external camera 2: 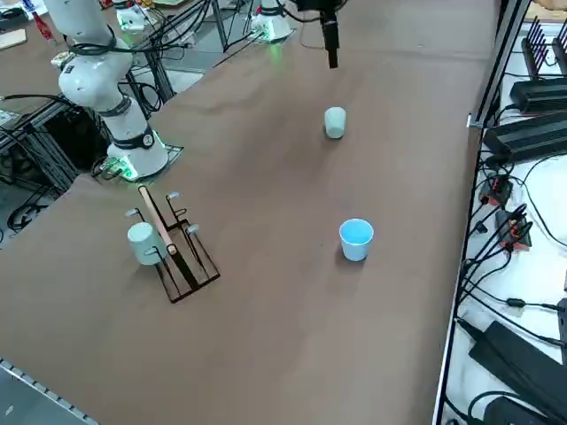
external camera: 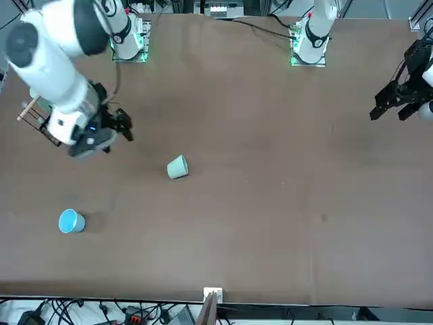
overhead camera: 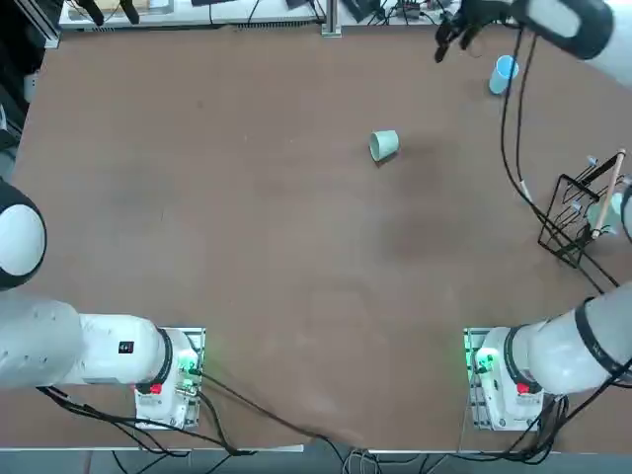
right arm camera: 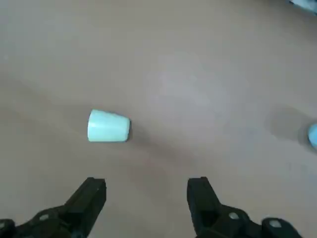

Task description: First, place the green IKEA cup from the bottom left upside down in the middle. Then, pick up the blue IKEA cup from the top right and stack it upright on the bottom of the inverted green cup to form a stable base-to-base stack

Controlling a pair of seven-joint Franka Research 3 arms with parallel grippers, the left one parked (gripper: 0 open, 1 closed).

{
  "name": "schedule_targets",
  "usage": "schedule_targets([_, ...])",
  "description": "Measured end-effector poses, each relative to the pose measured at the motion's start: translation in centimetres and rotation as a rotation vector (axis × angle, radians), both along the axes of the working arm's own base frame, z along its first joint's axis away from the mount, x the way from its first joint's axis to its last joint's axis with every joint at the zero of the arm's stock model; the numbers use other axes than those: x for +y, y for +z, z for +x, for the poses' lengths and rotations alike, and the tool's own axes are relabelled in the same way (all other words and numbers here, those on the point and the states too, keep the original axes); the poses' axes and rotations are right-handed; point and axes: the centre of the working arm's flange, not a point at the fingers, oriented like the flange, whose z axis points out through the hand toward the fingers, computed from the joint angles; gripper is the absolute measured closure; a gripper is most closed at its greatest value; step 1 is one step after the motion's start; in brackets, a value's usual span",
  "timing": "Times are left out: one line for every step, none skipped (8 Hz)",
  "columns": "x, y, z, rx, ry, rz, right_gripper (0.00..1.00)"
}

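We had the right gripper point(right arm camera: 146, 184) empty above the table's right side, its fingers spread wide. The pale mint-green tapered plastic cup point(overhead camera: 384, 145) lay on its side, far and slightly right of centre. The sky-blue tapered plastic cup point(external camera 2: 355, 239) stood upright at the far right, nearer us a black wire rack point(external camera 2: 188, 266).

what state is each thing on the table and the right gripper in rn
green cup: lying on its side, mouth toward robot's left
blue cup: upright, mouth up
right gripper: open, nothing between fingers, above table
black wire rack: on table at robot's right
second mint cup: at the rack, orientation unclear
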Motion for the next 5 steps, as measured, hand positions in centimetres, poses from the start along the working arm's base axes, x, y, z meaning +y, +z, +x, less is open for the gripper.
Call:
schedule_targets([1.5, -2.0, 0.5, -0.011, 0.145, -0.006, 0.0])
schedule_targets([2.7, -3.7, 0.9, -0.023, 0.274, -0.011, 0.0])
schedule_targets([3.8, -5.5, 1.2, -0.031, 0.394, -0.016, 0.0])
schedule_targets([4.4, -7.2, 1.6, -0.04, 0.513, -0.022, 0.0])
schedule_targets([4.6, -9.0, 2.1, -0.054, 0.63, -0.017, 0.0])
